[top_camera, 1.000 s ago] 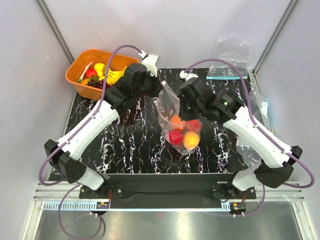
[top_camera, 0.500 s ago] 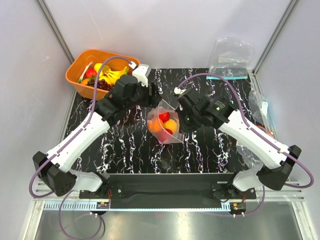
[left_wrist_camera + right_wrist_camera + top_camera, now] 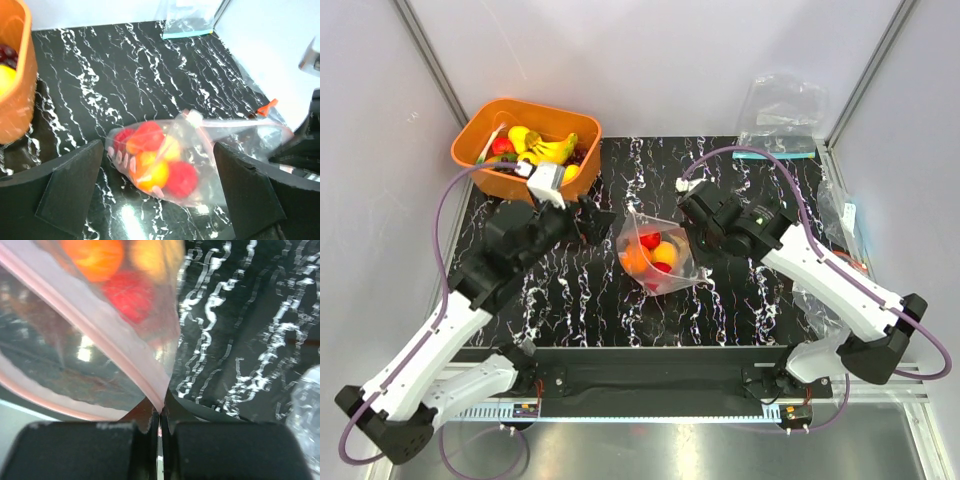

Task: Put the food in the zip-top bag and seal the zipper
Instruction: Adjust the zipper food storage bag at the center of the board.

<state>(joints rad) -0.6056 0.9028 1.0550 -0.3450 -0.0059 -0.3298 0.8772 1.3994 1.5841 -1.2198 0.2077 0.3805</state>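
The left arm had drawn back toward its own side of the table (image 3: 570,290) and its left claw (image 3: 592,218) had let go, the jaws now spread wide, pointing at the bag (image 3: 660,262) from just beside it. The bag had sunk to the table's middle, the fruit (image 3: 155,160) all inside. The right claw (image 3: 159,416) was pressed together, pinching one corner of the zipper (image 3: 100,340). The two lips still gaped apart, so sealing seemed the step left. Done well, the right claw would keep that corner taut while the left closed on the strip next to it and slid along, squeezing evenly. The orange tub (image 3: 480,140) of bananas (image 3: 545,148) sat just behind the left claw, and a blue-edged bag (image 3: 775,150) lay at the far right; neither blocked the way.
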